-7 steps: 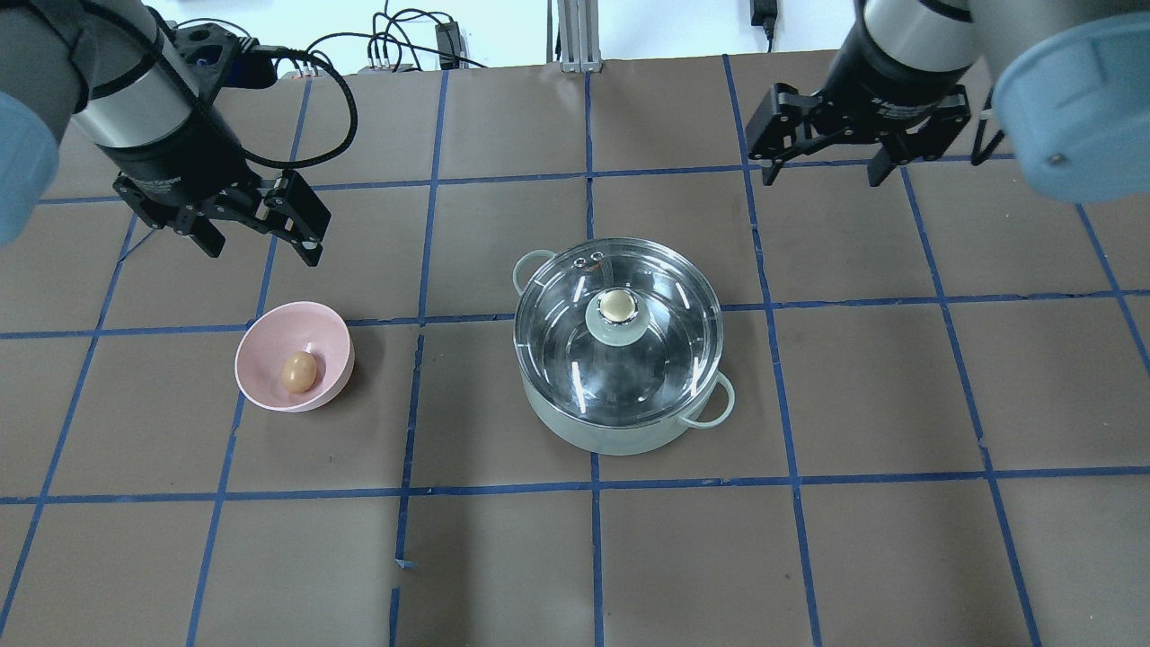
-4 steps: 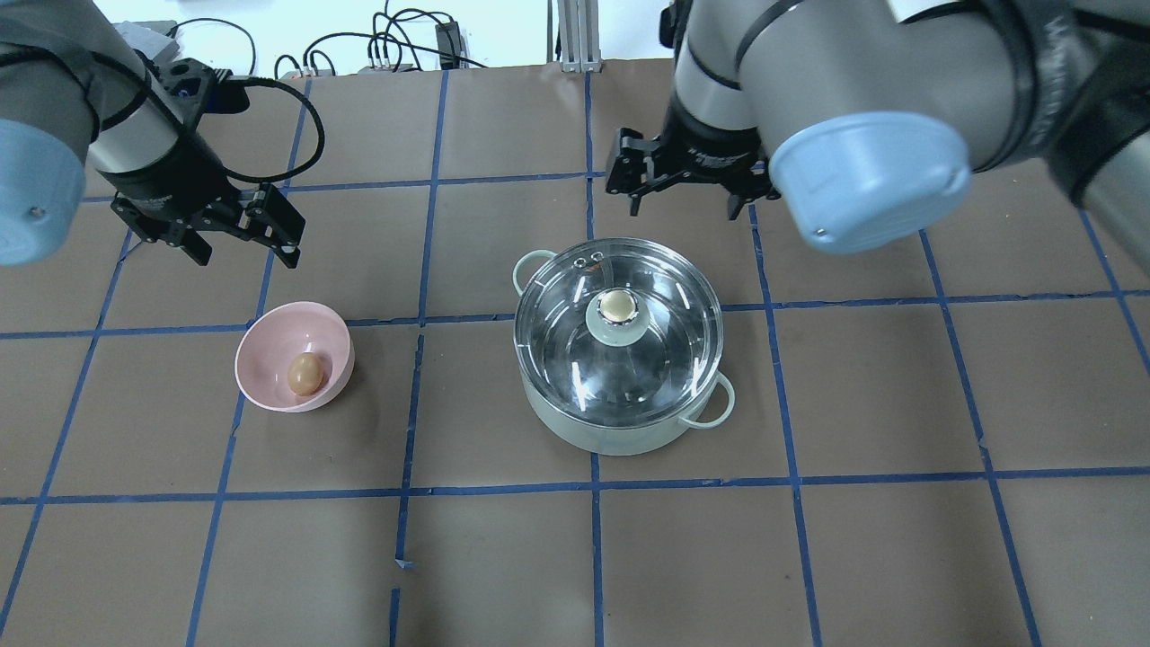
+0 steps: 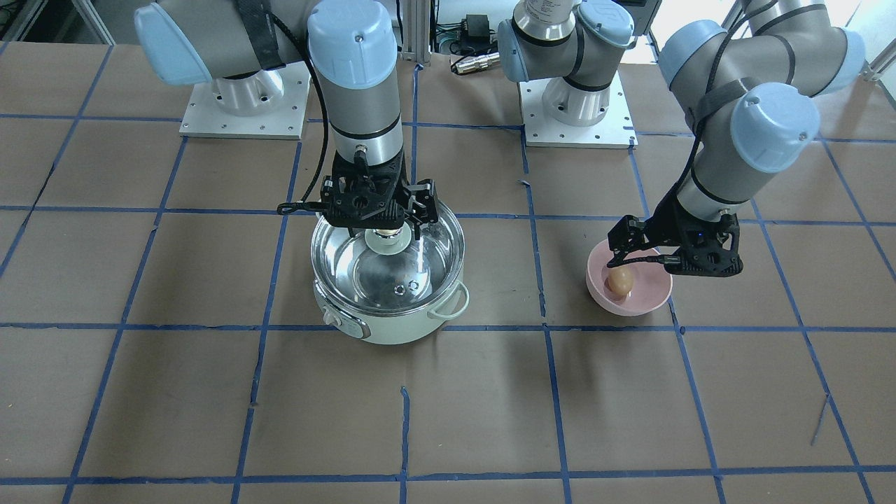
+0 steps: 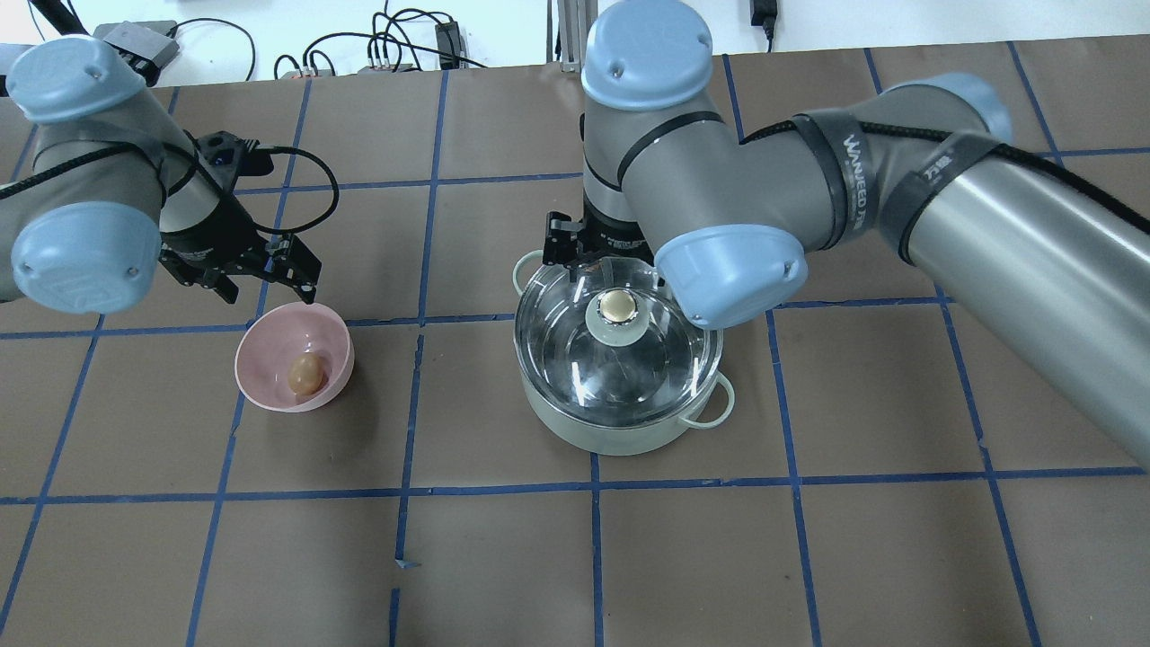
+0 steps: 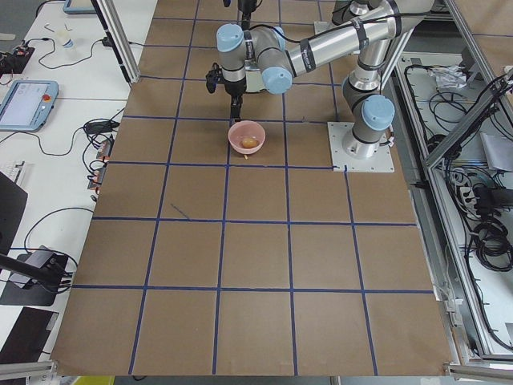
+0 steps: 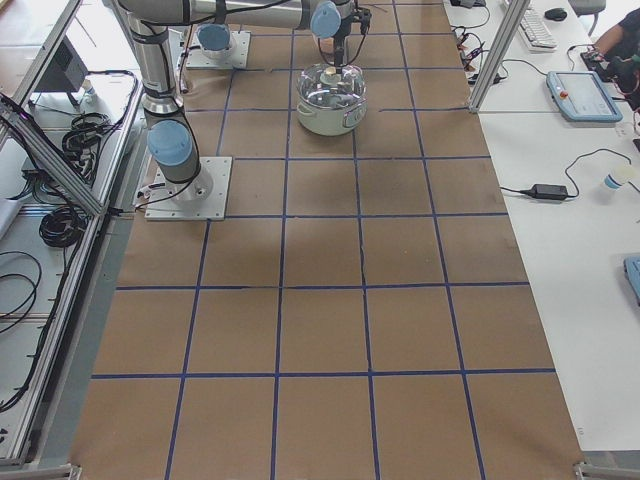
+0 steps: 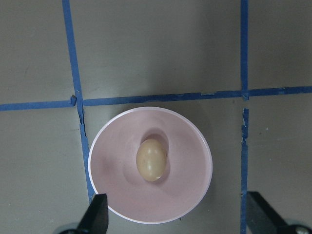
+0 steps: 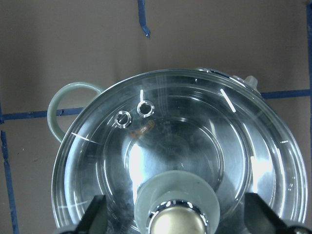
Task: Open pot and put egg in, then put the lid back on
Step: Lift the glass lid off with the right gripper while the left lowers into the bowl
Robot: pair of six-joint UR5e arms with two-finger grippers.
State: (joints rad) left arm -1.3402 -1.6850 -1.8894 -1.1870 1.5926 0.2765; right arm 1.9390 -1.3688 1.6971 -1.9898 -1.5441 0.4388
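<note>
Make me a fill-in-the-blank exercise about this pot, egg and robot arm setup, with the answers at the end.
1. The egg lies inside the pink ____.
2. The glass lid rests on the mint-green ____.
3. The right gripper hovers over the lid's gold-topped knob with its jaws ____.
4. Near its rim the lid has ____ small vent holes.

Missing words: bowl; pot; open; two.
</note>
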